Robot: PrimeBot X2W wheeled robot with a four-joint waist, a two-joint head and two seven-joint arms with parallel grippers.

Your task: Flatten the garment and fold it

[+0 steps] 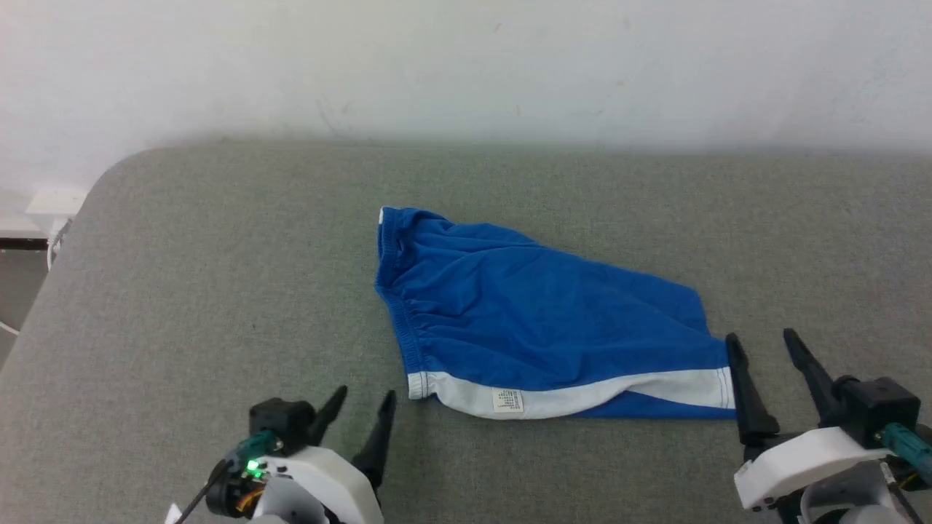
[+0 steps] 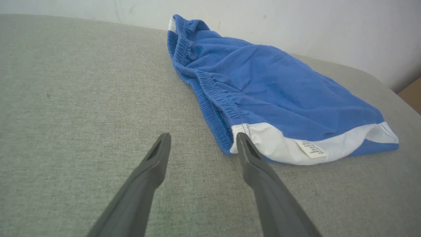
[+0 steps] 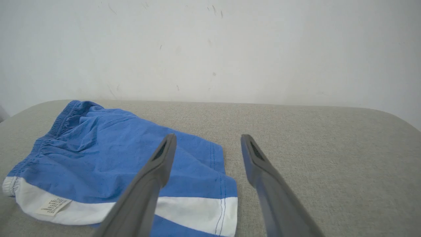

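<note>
Shorts (image 1: 524, 313) of bright blue cloth lie rumpled on a grey fabric surface (image 1: 218, 291), with the waistband (image 1: 397, 306) at their left end. White stripe (image 1: 582, 397) runs along their near edge and bears a small white label (image 1: 507, 401) — print too small to read. Left gripper (image 1: 366, 393) stands just off the shorts' near-left corner, fingers spread, holding nothing. Right gripper (image 1: 759, 335) sits beside their right hem — fingers likewise spread and empty.
</note>
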